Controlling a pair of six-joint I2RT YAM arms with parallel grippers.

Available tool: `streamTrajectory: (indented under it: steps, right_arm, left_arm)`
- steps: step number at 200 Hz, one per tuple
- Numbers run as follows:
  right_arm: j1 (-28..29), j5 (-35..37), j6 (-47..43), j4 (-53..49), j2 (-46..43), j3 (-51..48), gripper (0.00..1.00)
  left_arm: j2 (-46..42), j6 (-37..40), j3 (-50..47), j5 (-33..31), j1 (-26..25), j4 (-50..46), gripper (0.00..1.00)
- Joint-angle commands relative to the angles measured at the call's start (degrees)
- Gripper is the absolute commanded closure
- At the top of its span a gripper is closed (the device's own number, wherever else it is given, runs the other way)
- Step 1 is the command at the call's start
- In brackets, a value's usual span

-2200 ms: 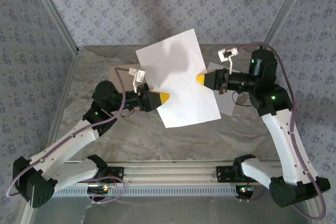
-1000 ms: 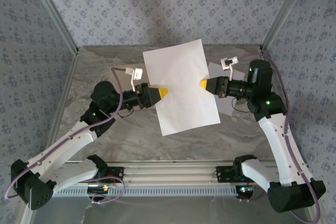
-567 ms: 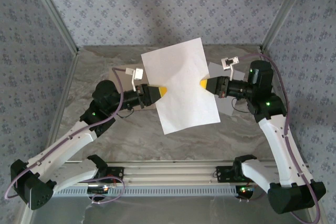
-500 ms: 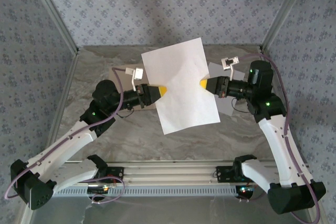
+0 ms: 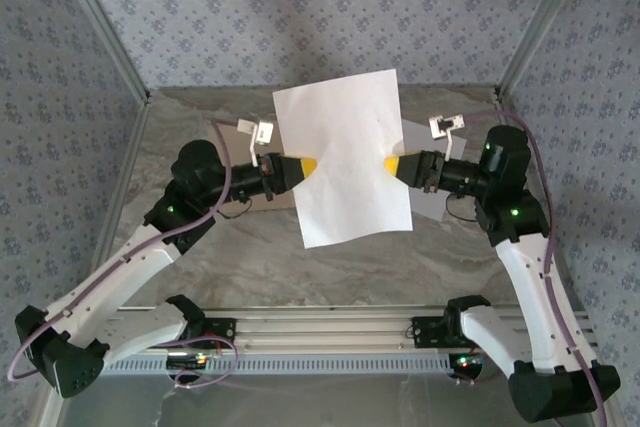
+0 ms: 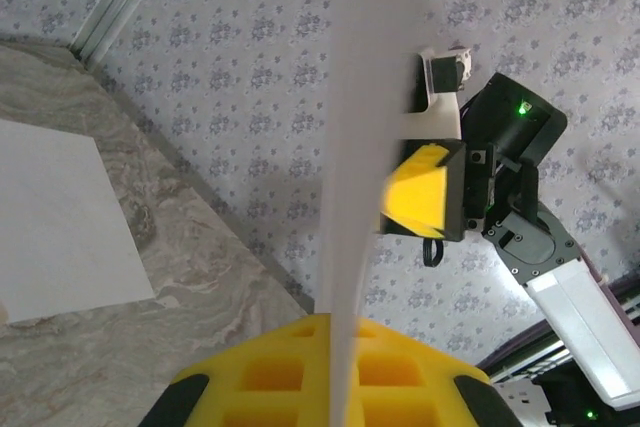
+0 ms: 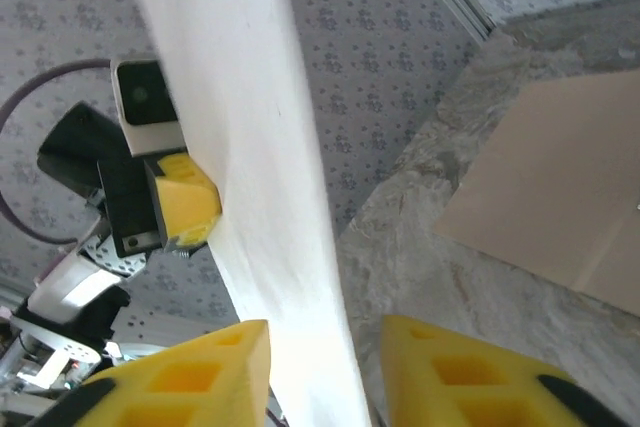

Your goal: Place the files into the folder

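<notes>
A sheet (image 5: 350, 157) hangs upright above the counter (image 5: 250, 257); the left gripper (image 5: 308, 166) has its jaws clenched on the left edge; the right gripper (image 5: 392, 167) has its jaws parted around the right edge; the folder (image 7: 550, 197) and a second sheet (image 6: 60, 217) lie flat on the counter.

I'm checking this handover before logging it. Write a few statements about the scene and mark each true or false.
1. The white sheet hangs in the air between the two arms. True.
2. The left gripper is open. False: it is shut on the sheet's edge.
3. The right gripper has its jaws apart around the sheet. True.
4. The folder is held up too. False: it lies flat on the table.
5. A second sheet lies on the table. True.
</notes>
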Motion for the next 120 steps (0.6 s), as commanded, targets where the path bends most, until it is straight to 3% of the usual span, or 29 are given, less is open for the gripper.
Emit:
streamTrajectory:
  steps: [1,46,120]
  right_arm:
    - [-0.4,-3.8,2.7,4.9,-2.7,-0.9,0.53]
    - [-0.3,-7.2,4.5,9.9,-6.3,-2.1,0.42]
    - [-0.3,-11.6,4.5,10.6,-7.8,-2.0,0.42]
  left_arm:
    - [0.8,4.0,5.5,5.6,0.4,-3.2,1.0]
    - [4.0,6.5,12.9,14.1,0.5,-6.6,1.0]
    - [7.5,9.6,21.2,21.3,0.4,-15.8,1.0]
